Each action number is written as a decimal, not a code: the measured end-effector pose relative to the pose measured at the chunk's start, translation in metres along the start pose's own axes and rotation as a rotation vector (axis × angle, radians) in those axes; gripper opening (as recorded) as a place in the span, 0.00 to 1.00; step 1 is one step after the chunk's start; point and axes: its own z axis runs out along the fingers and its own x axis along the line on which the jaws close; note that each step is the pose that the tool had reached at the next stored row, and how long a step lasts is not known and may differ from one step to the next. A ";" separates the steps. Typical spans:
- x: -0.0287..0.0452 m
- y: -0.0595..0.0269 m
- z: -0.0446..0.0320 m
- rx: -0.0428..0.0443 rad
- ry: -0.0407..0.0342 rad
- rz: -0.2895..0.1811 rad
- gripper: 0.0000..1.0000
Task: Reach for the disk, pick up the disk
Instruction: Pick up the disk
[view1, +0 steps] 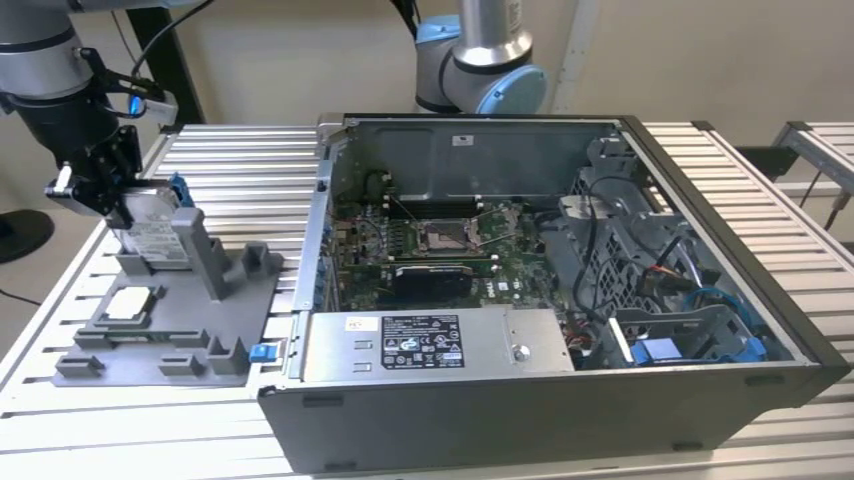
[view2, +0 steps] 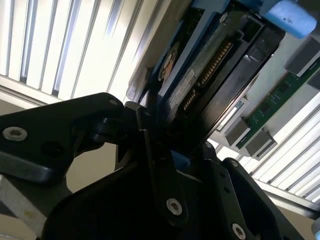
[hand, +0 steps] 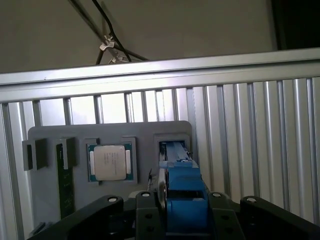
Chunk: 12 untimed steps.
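Gripping the upright disk (view1: 150, 235), at nine o'clock in the exterior view, with fingers (view2: 155, 165) closed on its blue-bracketed edges; likely rigid, heavyish, shock-sensitive.

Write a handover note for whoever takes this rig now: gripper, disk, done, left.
The gripper: fingers shut on the top edge of the disk.
The disk: upright in the grey fixture tray, on the exterior view's left of the open computer case.
Done: reach and grasp.
Left: the lift; the disk seems not yet clear of its slot.
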 end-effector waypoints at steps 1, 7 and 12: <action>0.0001 0.0000 0.0000 0.0000 0.0000 0.000 0.00; 0.0001 0.0000 0.0000 0.0000 0.0000 0.000 0.00; 0.0002 0.0001 -0.0009 -0.0001 0.0001 0.000 0.00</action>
